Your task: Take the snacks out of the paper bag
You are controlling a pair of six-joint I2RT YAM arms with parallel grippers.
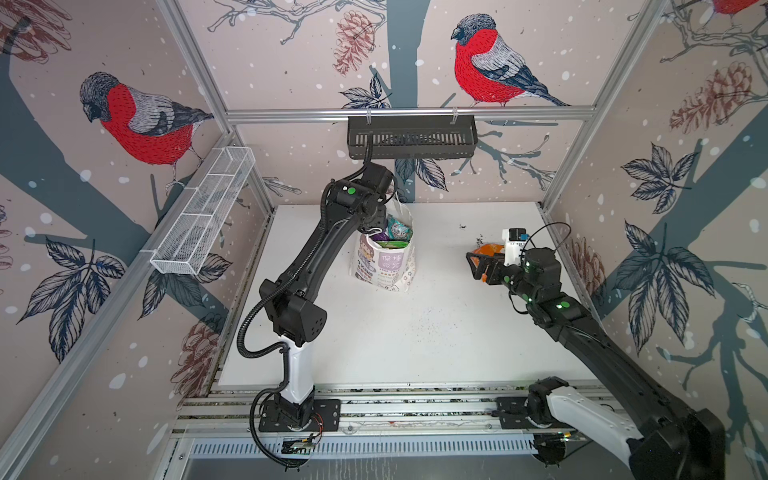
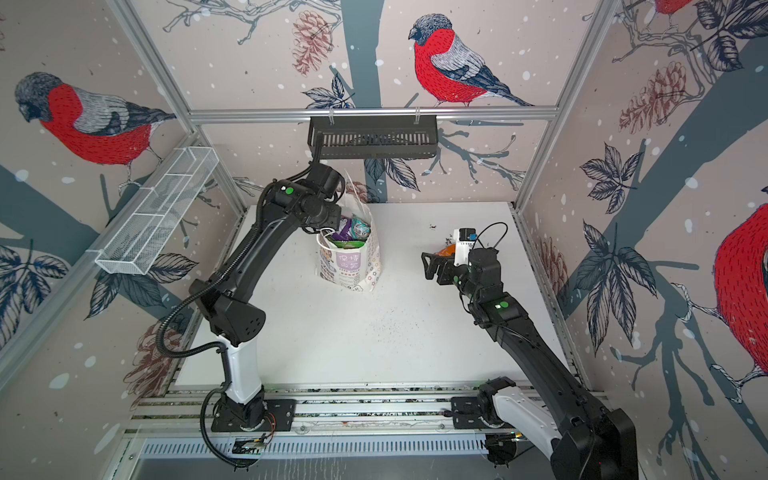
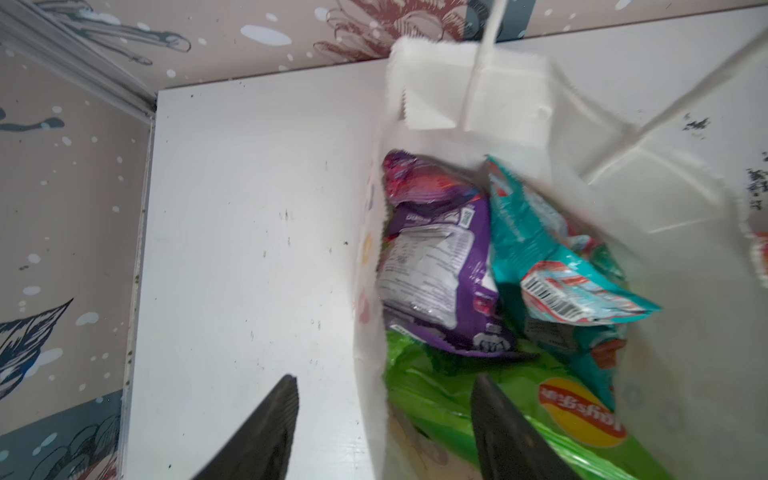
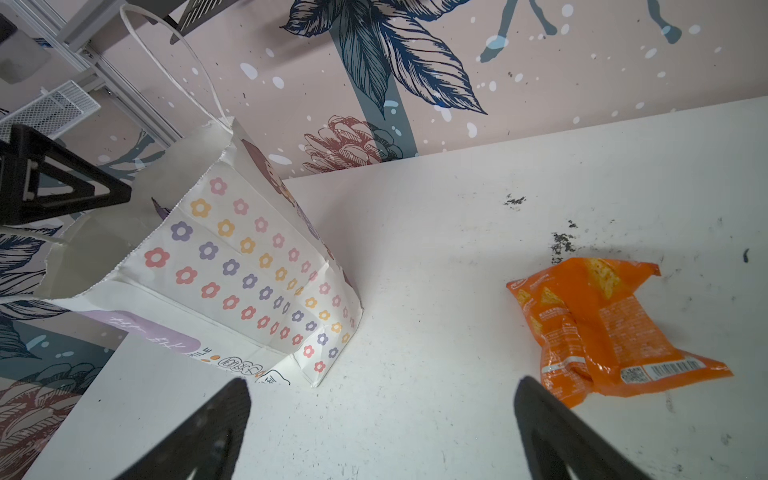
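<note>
The paper bag (image 1: pixel 382 266) (image 2: pixel 349 266) stands upright at the back middle of the table, its mouth open. In the left wrist view a purple packet (image 3: pixel 436 257), a teal one (image 3: pixel 552 257) and a large green chip bag (image 3: pixel 449 399) lie inside it. My left gripper (image 3: pixel 385 380) is open at the bag's mouth. It straddles the bag's wall (image 3: pixel 370 415): one finger outside, one inside over the green bag. An orange packet (image 4: pixel 611 328) (image 1: pixel 488 250) lies on the table to the right. My right gripper (image 4: pixel 382 381) (image 1: pixel 478 266) hangs open and holds nothing, between bag and orange packet.
A white wire basket (image 1: pixel 203 212) hangs on the left wall and a black basket (image 1: pixel 411 139) on the back rail. Dark crumbs (image 4: pixel 561 245) mark the white table (image 1: pixel 415 332) near the orange packet. The bag's cord handle (image 4: pixel 178 54) stands up.
</note>
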